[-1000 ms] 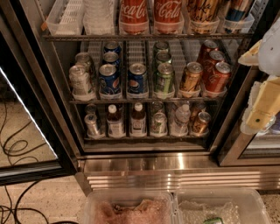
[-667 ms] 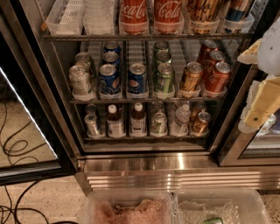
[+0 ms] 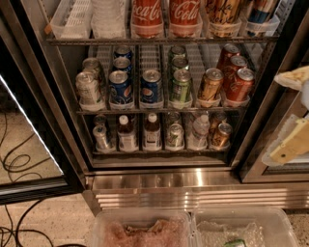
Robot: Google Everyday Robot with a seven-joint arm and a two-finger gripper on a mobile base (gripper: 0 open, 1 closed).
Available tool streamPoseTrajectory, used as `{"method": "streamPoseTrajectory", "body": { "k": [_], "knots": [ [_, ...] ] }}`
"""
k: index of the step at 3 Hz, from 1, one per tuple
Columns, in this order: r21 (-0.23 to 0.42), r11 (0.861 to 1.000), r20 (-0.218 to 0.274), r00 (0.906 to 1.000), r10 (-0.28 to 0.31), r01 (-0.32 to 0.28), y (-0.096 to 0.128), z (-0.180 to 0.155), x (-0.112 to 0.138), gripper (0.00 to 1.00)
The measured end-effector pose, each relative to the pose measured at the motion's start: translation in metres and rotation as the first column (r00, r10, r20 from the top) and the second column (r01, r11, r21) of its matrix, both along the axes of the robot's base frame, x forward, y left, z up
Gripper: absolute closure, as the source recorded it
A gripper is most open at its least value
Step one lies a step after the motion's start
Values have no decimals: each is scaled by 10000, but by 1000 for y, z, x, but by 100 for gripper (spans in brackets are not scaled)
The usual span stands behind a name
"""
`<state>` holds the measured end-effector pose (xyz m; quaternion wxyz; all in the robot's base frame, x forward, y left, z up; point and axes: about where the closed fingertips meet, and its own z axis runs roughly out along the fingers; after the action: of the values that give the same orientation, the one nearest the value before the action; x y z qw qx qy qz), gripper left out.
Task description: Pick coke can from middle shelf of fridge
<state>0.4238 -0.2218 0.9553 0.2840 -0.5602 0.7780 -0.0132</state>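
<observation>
The fridge [image 3: 193, 185] stands with its door swung open, above a shiny slatted steel base. The middle shelf [image 3: 154, 110] is a dark wire rack with rows of cans. The coke can [image 3: 240, 86] is red and stands at the front of the rightmost row, with two more red cans behind it. A gold-orange can [image 3: 211, 85] stands just left of it. My gripper [image 3: 284, 116] is at the right edge of the view, right of the coke can and apart from it. Its pale fingers [image 3: 293, 77] are spread, with nothing between them.
Silver, blue Pepsi [image 3: 119, 88] and green cans [image 3: 181, 87] fill the other rows. Coca-Cola cans [image 3: 147, 14] stand on the shelf above, small bottles [image 3: 152, 132] on the one below. The open glass door [image 3: 29, 144] is at left, over floor cables. Two clear plastic bins [image 3: 193, 219] sit in front.
My gripper has dropped lower along the right edge of the view. The cans and shelves have not moved.
</observation>
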Motion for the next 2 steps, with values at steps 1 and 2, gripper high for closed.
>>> {"method": "streamPoseTrajectory", "body": {
  "k": [1, 2],
  "knots": [
    [1326, 9910, 1079, 9936, -341, 196, -17, -20, 3, 0],
    [1612, 9868, 2115, 9761, -495, 152, -22, 0, 11, 0]
  ]
}}
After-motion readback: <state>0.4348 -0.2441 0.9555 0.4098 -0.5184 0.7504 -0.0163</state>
